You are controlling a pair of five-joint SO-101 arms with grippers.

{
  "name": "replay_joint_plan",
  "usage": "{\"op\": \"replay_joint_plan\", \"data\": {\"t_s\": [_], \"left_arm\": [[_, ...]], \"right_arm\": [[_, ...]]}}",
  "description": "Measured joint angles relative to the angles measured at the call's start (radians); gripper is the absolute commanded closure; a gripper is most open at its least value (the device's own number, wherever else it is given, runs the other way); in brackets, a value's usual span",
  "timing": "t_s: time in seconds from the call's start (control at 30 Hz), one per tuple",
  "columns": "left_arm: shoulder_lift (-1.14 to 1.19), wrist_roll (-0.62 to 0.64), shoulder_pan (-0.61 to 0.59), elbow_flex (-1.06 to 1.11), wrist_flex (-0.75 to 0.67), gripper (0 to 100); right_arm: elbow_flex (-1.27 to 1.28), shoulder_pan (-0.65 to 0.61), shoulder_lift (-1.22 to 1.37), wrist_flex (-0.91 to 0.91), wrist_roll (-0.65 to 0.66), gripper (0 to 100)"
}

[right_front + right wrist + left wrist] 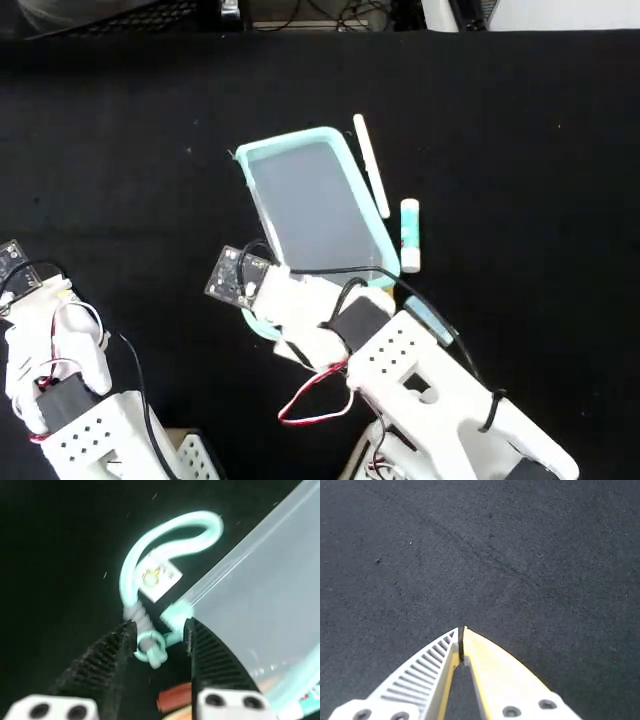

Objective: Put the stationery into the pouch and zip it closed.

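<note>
Pouch (310, 200): translucent rectangle, mint trim, lying flat on matte black table (120, 150)
Right gripper (159, 630): ribbed jaws parted, straddling mint pull ring (151, 649)
Left gripper (461, 632): pinched together, empty
Pen (371, 165), glue stick (410, 235): slim cylinders beside pouch

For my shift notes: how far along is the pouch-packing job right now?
Nothing clearly done: the pen and glue stick lie on the table beside the pouch. In hand: the right hand sits open around the zip pull. Remaining: loading the stationery, then zipping shut.
</note>
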Motion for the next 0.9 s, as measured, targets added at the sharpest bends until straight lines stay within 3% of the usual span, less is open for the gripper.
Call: {"op": "replay_joint_plan", "data": {"t_s": [0.13,0.23,0.43,0.6,0.9], "left_arm": [[0.000,0.000,0.000,0.000,0.000,97],[0.000,0.000,0.000,0.000,0.000,97],[0.000,0.000,0.000,0.000,0.000,97],[0.000,0.000,0.000,0.000,0.000,97],[0.000,0.000,0.000,0.000,0.000,97]], "right_arm": [[-0.080,0.000,0.000,0.091,0.032,83.2],[-0.066,0.000,0.015,0.026,-0.015,84.3],[0.061,0.000,0.127,-0.086,-0.064,96.9],[0.060,0.008,0.238,-0.146,-0.069,93.6],[-0.146,0.133,0.520,-0.324,-0.115,89.9]]}}
